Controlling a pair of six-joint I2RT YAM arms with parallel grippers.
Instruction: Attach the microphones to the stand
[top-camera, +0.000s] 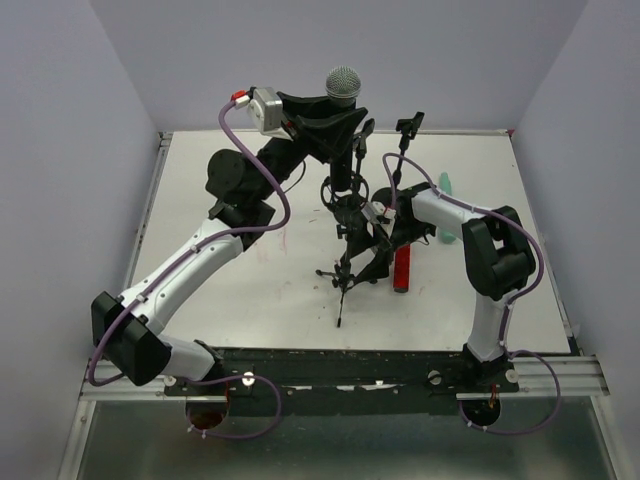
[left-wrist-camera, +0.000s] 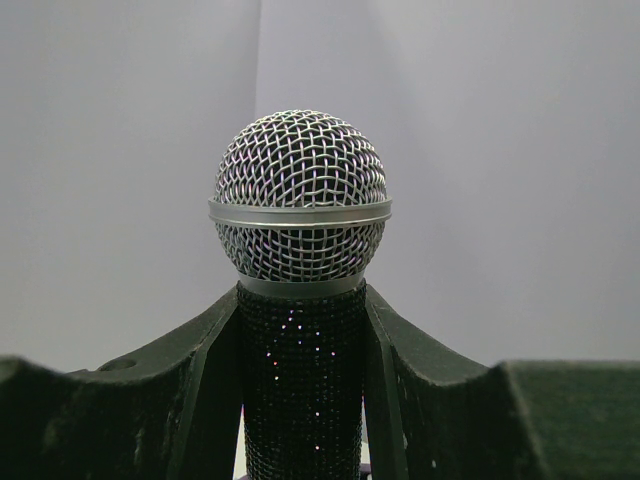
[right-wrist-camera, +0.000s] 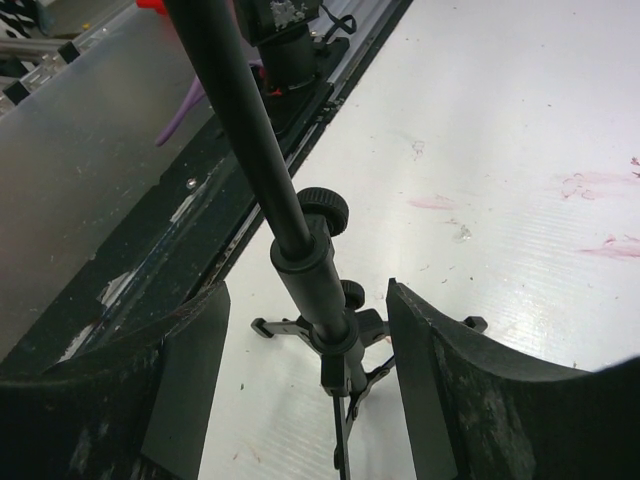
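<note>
Left tool (left-wrist-camera: 300, 345) grips glittery black microphone (left-wrist-camera: 300, 200), seemingly upright.

You're in a robot lab cell; plain grey walls (top-camera: 90, 90) box in the white table (top-camera: 250, 300); aluminium mounting rail (top-camera: 560, 378) runs along frame bottom.

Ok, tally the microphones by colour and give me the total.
Black microphone: 1
Red microphone: 1
Mint-green microphone: 0
Total: 2
</note>
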